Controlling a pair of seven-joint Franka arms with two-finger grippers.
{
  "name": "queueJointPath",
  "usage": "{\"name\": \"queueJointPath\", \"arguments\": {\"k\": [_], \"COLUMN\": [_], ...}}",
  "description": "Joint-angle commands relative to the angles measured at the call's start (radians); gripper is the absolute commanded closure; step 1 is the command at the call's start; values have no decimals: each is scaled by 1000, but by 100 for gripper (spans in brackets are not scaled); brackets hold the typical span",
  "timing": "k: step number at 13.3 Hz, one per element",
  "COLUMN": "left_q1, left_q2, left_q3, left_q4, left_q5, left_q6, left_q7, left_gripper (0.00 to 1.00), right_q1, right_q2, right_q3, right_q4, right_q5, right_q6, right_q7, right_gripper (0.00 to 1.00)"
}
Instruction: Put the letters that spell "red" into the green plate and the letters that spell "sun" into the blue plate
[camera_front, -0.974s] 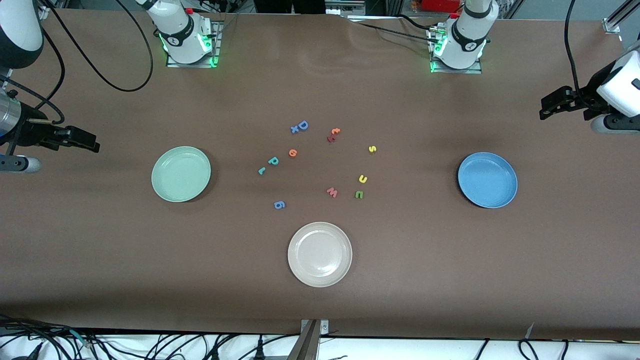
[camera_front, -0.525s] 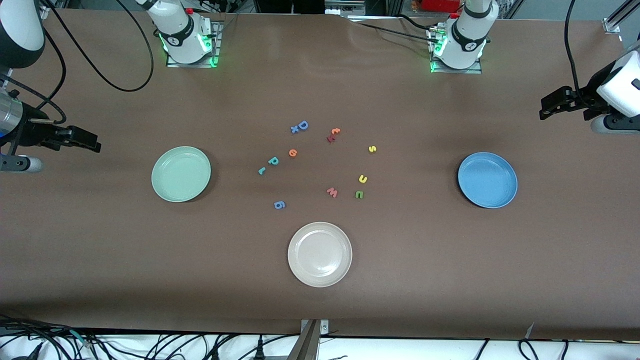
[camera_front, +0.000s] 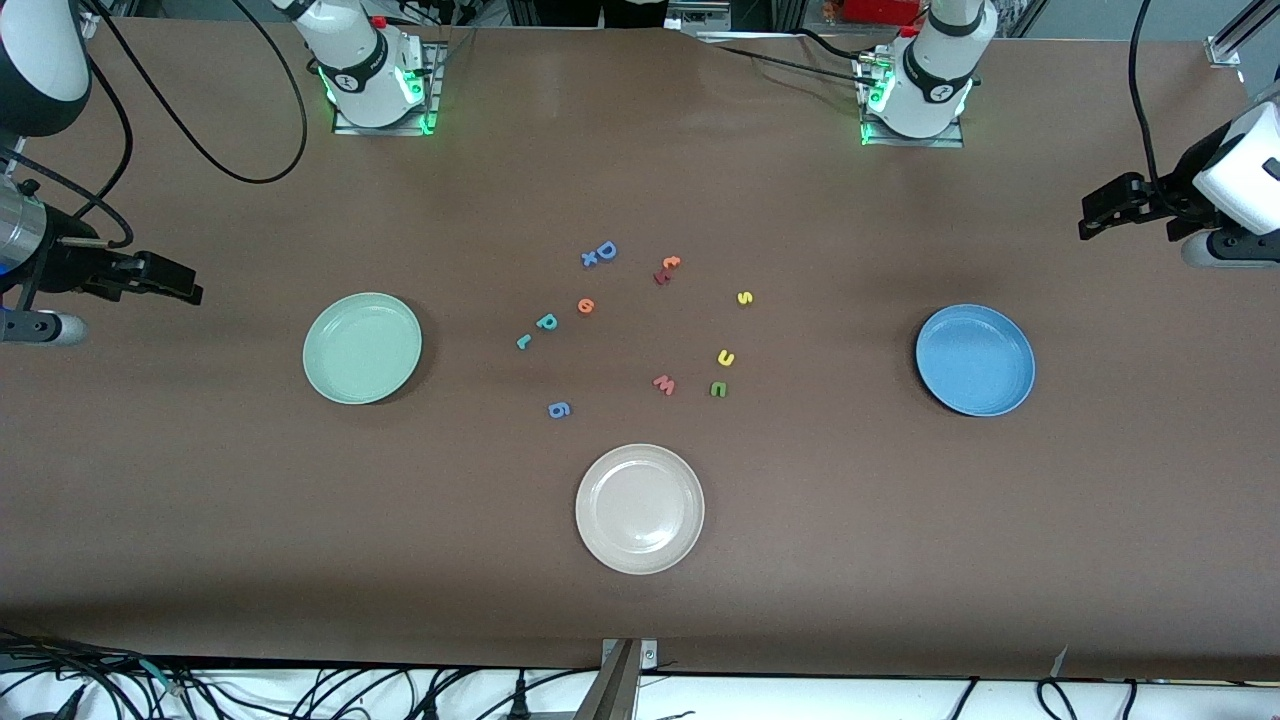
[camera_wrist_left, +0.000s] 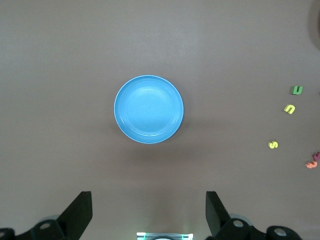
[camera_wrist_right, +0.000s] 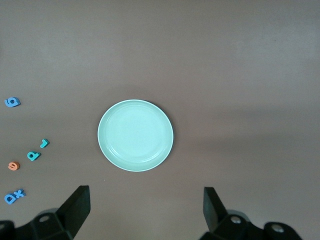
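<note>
Teal r (camera_front: 524, 342), teal d (camera_front: 546, 322) and orange e (camera_front: 586, 306) lay mid-tabletop, toward the green plate (camera_front: 362, 348). Yellow s (camera_front: 744, 298), yellow u (camera_front: 726, 357) and green n (camera_front: 718, 389) lay toward the blue plate (camera_front: 975, 360). Both plates sat empty. The left tool (camera_wrist_left: 149, 212) and right tool (camera_wrist_right: 146, 210) hovered wide open, holding nothing.

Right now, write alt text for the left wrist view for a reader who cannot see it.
A round medium-blue shallow plate lies empty on the brown table, with the open left gripper hanging above the table beside it. Off toward one edge lie five tiny foam letters: a yellow s, a yellow u, a green n, a red one and an orange one.
</note>
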Motion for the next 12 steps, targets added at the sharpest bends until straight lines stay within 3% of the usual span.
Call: {"name": "queueJointPath", "arguments": {"k": [1, 9, 12], "left_q1": [8, -8, -11], "left_q2": [4, 21, 44], "left_q3": [-1, -4, -50], "left_q4": [-3, -3, -5], "left_q5": [-30, -56, -67], "left_q6": [5, 5, 25], "left_q7": [19, 18, -11], "left_gripper": [0, 0, 0], "right_q1": [-5, 13, 47], "right_q2": [6, 6, 8], "right_q3": [9, 9, 11], "right_q4": [20, 19, 16], "right_q5": [-9, -11, -11], "right_q6": [-13, -13, -13], "right_q7": [8, 27, 109], "right_gripper": [0, 1, 1]}}
